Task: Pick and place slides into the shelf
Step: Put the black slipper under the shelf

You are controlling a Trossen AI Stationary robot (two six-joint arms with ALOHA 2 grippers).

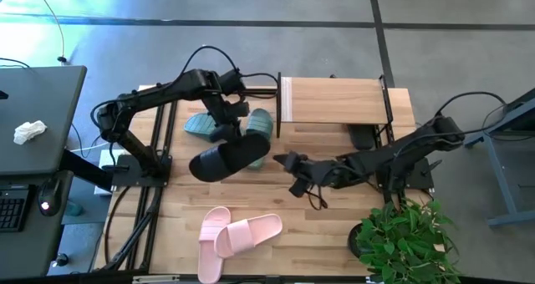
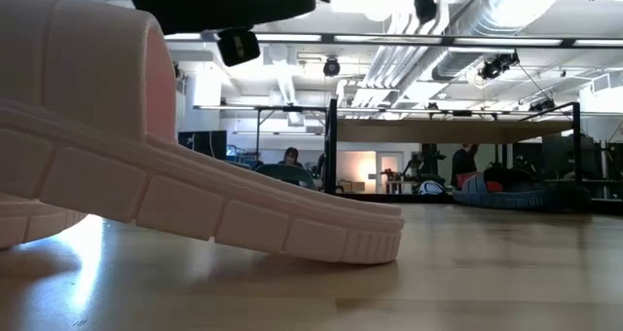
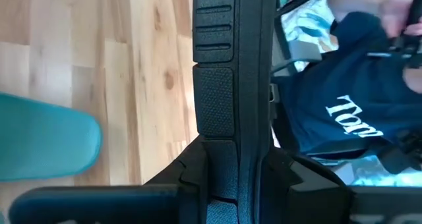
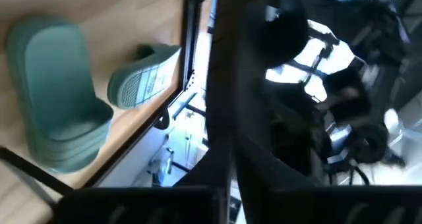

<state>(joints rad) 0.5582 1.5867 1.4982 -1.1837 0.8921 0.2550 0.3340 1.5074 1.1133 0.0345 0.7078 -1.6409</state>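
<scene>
My left gripper (image 1: pixel 226 134) hangs over the table's middle, shut on a black slide (image 1: pixel 226 157) that it holds in the air. That slide shows as a dark shape (image 2: pixel 224 0) at the top of the low view. My right gripper (image 1: pixel 284 161) reaches in from the right, close to the slide's right end. Two teal slides (image 1: pixel 201 125) (image 1: pixel 261 121) lie on the table behind it. Two pale pink slides (image 1: pixel 242 234) rest at the near edge, one crossing the other. A second black slide (image 1: pixel 364 136) lies by the shelf (image 1: pixel 334 100). My left gripper (image 3: pixel 231 191) pinches the black slide between its two fingers, about midway along its length (image 3: pixel 214 105), coming from above and the far side. The slide is lifted clear of the table and lies roughly level, its length running left to right.
A bare black metal frame (image 1: pixel 155 150) stands at the table's left side, and a dark desk (image 1: pixel 33 109) is beyond it. A potted plant (image 1: pixel 401 234) sits at the near right corner. A person in a dark blue shirt (image 3: pixel 343 112) is beyond the table.
</scene>
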